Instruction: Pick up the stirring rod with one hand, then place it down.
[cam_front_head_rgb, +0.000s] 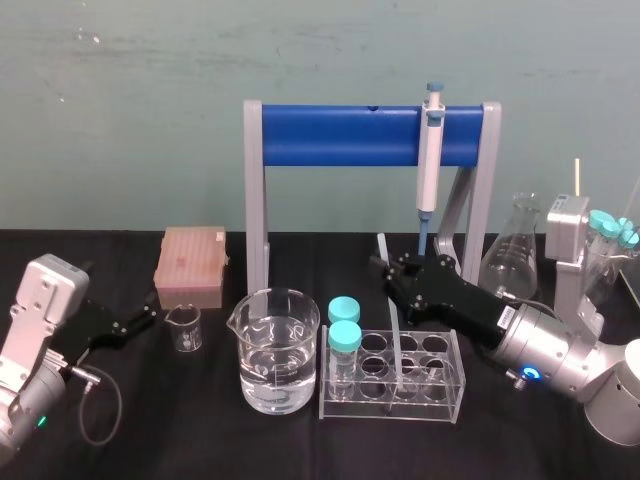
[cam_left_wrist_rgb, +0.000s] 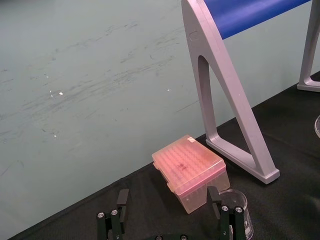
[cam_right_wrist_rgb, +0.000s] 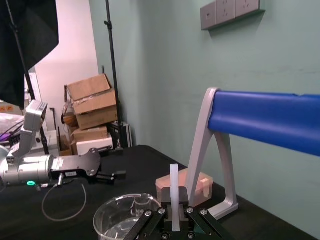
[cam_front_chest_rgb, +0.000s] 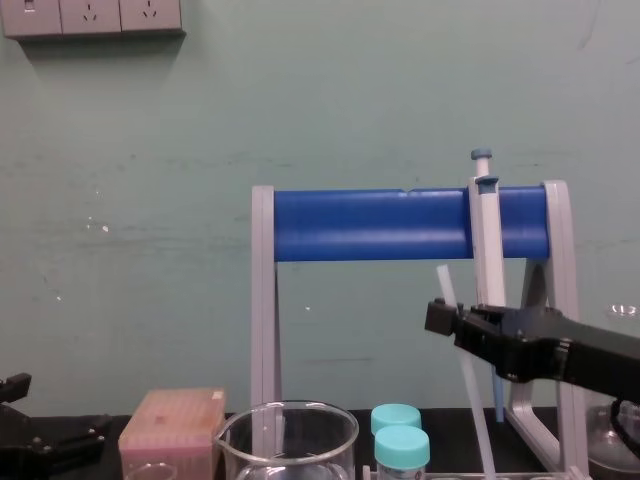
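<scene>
The stirring rod (cam_front_head_rgb: 396, 340) is a thin whitish translucent stick, held nearly upright and tilted a little. My right gripper (cam_front_head_rgb: 390, 270) is shut on its upper part, just in front of the blue stand. In the right wrist view the rod (cam_right_wrist_rgb: 173, 192) stands between the two fingers. In the chest view the rod (cam_front_chest_rgb: 462, 375) slants down from the right gripper (cam_front_chest_rgb: 441, 316) toward the test tube rack. Its lower end sits over the rack's holes; I cannot tell whether it touches. My left gripper (cam_front_head_rgb: 150, 318) rests open at the table's left, its fingers (cam_left_wrist_rgb: 122, 199) spread apart.
A clear test tube rack (cam_front_head_rgb: 455, 385) holds two blue-capped tubes (cam_front_head_rgb: 344, 338). A large beaker of water (cam_front_head_rgb: 279, 350) stands left of it, beside a small beaker (cam_front_head_rgb: 184, 327) and a pink tip box (cam_front_head_rgb: 192, 265). A pipette (cam_front_head_rgb: 431, 150) hangs on the blue stand (cam_front_head_rgb: 340, 135). A flask (cam_front_head_rgb: 515, 250) is at the right.
</scene>
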